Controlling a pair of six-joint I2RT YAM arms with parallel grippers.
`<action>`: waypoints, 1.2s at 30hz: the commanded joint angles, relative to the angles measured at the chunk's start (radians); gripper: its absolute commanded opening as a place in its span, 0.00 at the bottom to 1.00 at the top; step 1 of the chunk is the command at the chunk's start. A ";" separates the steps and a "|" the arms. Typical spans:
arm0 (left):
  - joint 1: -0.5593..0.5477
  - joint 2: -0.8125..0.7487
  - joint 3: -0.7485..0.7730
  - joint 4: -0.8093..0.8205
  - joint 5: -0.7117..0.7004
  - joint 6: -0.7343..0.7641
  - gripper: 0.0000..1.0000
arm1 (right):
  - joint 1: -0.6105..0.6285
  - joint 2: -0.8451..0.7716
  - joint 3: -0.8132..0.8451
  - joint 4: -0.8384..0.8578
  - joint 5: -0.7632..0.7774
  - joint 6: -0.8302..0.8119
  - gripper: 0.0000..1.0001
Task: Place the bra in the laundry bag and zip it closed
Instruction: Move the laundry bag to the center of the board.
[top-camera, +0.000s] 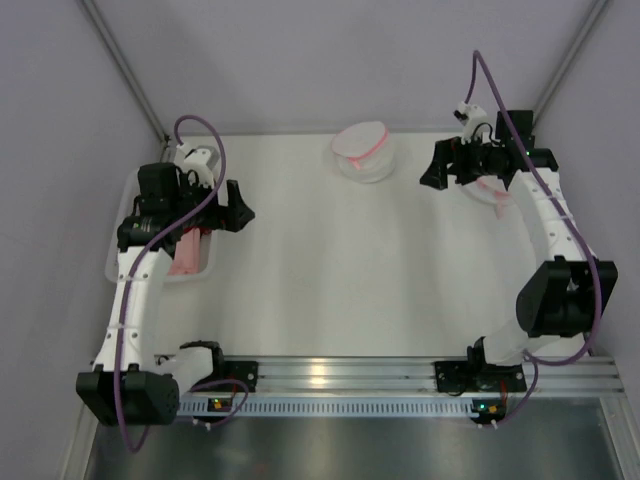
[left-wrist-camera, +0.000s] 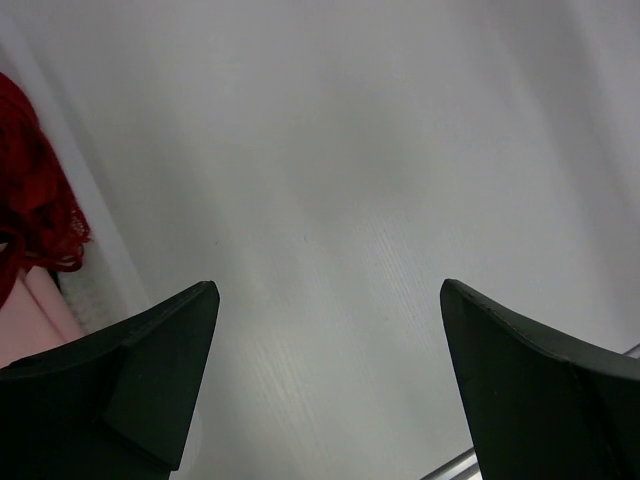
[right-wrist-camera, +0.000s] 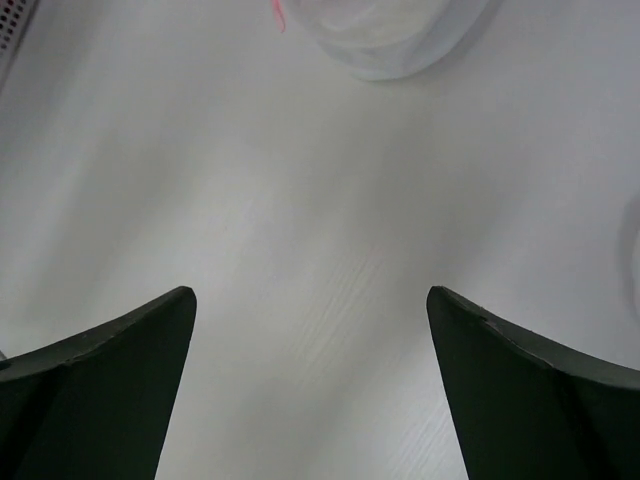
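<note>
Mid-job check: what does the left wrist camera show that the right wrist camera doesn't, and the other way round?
Only the left wrist view: red lace fabric, likely the bra, at the left edge above a pale pink item. Only the right wrist view: the round white laundry bag at the top edge, with a pink strip beside it. Both: bare white table between wide-open fingers, the left hand and right hand each holding nothing.
</note>
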 joint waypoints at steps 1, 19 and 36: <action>0.000 -0.087 0.009 -0.045 -0.109 0.029 0.98 | -0.024 -0.115 -0.099 -0.126 0.164 -0.224 0.99; 0.000 0.063 0.165 -0.116 0.076 0.316 0.93 | -0.175 -0.028 0.057 0.005 0.440 -0.237 0.99; 0.000 0.371 0.345 -0.117 -0.031 0.187 0.89 | -0.230 0.643 0.532 0.026 0.451 -0.122 0.96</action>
